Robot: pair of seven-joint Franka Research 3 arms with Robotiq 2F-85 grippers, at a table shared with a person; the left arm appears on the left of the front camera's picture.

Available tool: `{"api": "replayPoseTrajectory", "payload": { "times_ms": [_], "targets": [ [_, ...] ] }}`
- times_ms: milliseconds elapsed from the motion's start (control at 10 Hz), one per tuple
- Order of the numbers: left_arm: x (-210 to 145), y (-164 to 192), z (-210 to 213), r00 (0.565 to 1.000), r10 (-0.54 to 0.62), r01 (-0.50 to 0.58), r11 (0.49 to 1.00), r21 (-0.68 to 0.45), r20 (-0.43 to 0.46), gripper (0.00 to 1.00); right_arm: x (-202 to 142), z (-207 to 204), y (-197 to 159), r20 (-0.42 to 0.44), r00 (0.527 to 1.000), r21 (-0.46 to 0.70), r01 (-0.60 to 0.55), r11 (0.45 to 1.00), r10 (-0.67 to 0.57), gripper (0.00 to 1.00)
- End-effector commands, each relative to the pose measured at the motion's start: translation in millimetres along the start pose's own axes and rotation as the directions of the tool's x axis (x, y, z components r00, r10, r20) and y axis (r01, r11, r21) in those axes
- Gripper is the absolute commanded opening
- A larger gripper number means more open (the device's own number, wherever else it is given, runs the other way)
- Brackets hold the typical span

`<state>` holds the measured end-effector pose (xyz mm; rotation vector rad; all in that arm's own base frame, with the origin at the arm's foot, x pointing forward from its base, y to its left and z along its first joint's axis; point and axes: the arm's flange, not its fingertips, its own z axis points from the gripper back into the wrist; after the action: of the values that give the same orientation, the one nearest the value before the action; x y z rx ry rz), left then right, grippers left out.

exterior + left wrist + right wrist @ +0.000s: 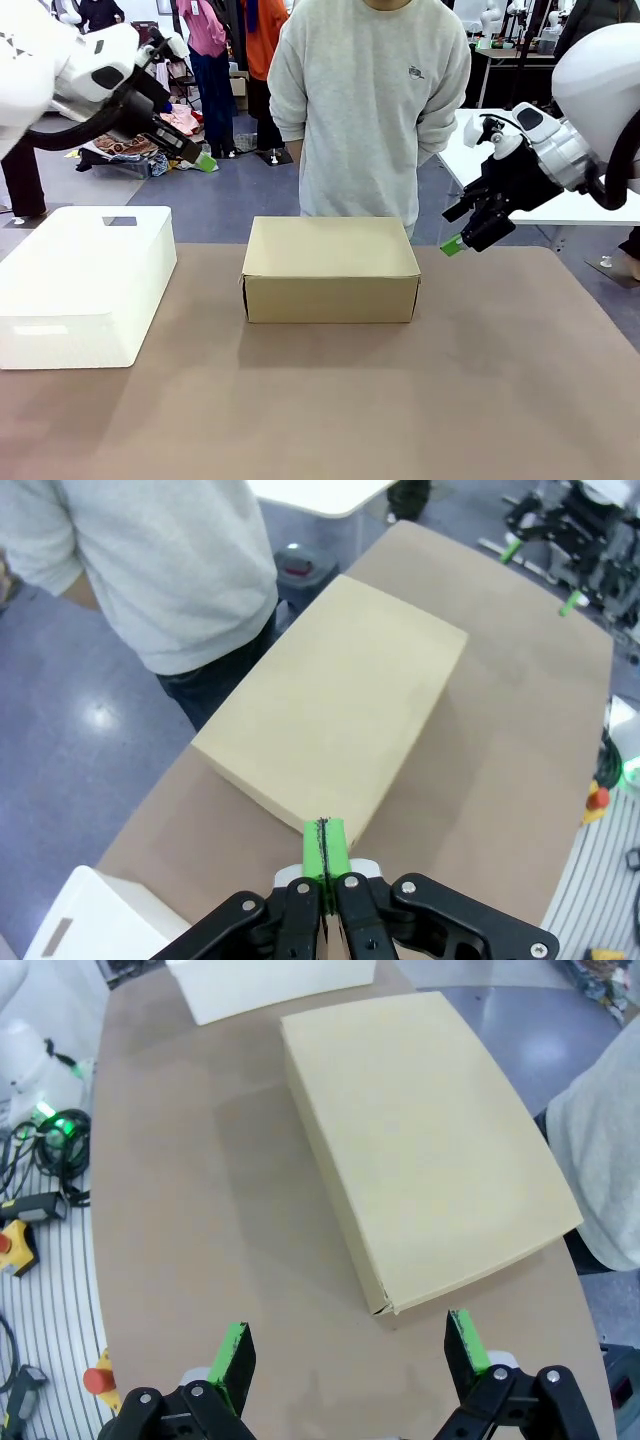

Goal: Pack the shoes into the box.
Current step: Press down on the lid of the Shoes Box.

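A white bin (85, 285) sits at the brown table's (400, 400) left; above it the left gripper (205, 162) hangs clenched, empty. The closed box (330, 268) rests mid-table before a person (370, 100). The right gripper (452, 243) hovers spread, empty. Clothes hang behind.

The closed tan cardboard shoebox (330, 268) sits at the centre of the brown table (400, 400), its lid flat — nothing rests on top, so the way down to it is open. The tall white plastic bin (85, 285) blocks the left edge of the frame; a bare strip of tabletop separates it from the box. The lower half and right side of the table lie free. Behind the box, top centre, a person in a grey sweatshirt (370, 100) stands close against the far edge, closing off that side.
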<state>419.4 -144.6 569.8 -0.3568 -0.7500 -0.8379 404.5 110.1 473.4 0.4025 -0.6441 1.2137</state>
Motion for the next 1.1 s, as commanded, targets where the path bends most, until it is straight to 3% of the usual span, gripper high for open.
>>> {"api": "replayPoseTrajectory", "payload": {
  "times_ms": [0, 600, 1000],
  "targets": [
    [23, 1, -24, 0.990, 0.140, -0.141, 0.990, 0.017, 0.018, 0.00, 19, 5, 15, -0.071, 0.995, -0.100, 0.068, 0.993, -0.075, 1.00],
    [64, 15, -83, 0.958, 0.283, -0.281, 0.959, 0.039, -0.052, 0.00, 35, 27, 51, -0.168, 0.973, -0.248, 0.116, 0.962, -0.160, 1.00],
    [71, 24, -128, 0.936, 0.343, -0.342, 0.939, 0.026, -0.074, 0.00, 36, 38, 74, -0.089, 0.989, -0.349, 0.077, 0.934, -0.115, 1.00]
  ]
}}
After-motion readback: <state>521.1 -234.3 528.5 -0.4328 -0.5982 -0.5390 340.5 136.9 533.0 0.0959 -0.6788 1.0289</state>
